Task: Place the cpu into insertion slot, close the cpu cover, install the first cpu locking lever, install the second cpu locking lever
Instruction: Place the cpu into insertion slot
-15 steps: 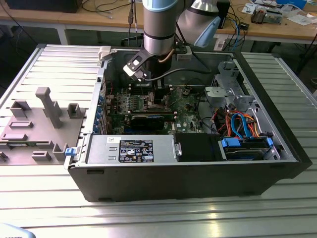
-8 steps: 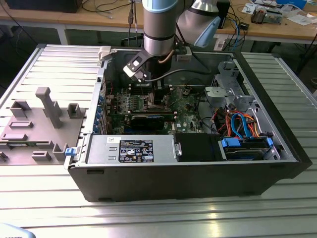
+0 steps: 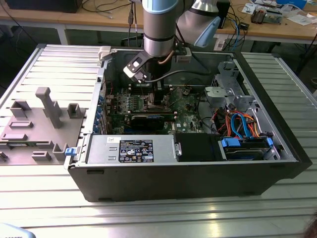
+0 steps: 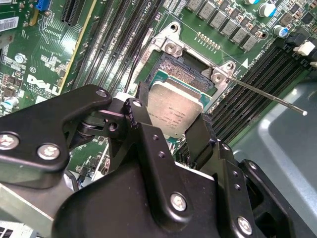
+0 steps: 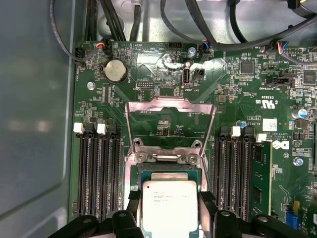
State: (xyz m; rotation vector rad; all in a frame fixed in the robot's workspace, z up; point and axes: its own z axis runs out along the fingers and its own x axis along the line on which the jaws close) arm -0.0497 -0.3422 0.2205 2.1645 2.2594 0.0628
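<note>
**Just over the socket — chip in the gripper's grasp**

Down inside the open computer case [image 3: 198, 168], the gripper [image 4: 171, 126] is clenched on the cpu [image 4: 174, 110], with one black finger [image 4: 134, 110] against each of two opposite edges. In the first wrist view the same grip shows, with the cpu [image 5: 168, 204] lying pale side up between the fingers [image 5: 132, 210].

The chip sits over the near part of the insertion slot [image 4: 182, 74], whose dark pin field shows bare beyond the chip's far edge. Whether it already rests in the slot or hangs just above it, I cannot tell. Past the slot the cpu cover [image 5: 171, 105] is swung back on its hinge, its open middle showing green motherboard [image 5: 247, 84] through it. One thin locking lever [image 4: 267, 94] juts out from a corner of the socket, free and unlatched.

Long black memory slots [image 5: 96, 168] run along both sides of the socket, and a coin battery [image 5: 115, 70] lies farther out.

From the exterior view, the arm [image 3: 158, 29] reaches straight down into the case, which stands on a ribbed metal counter [image 3: 148, 218] — a grey fixture plate [image 3: 39, 124] lies to the exterior view's left.
</note>
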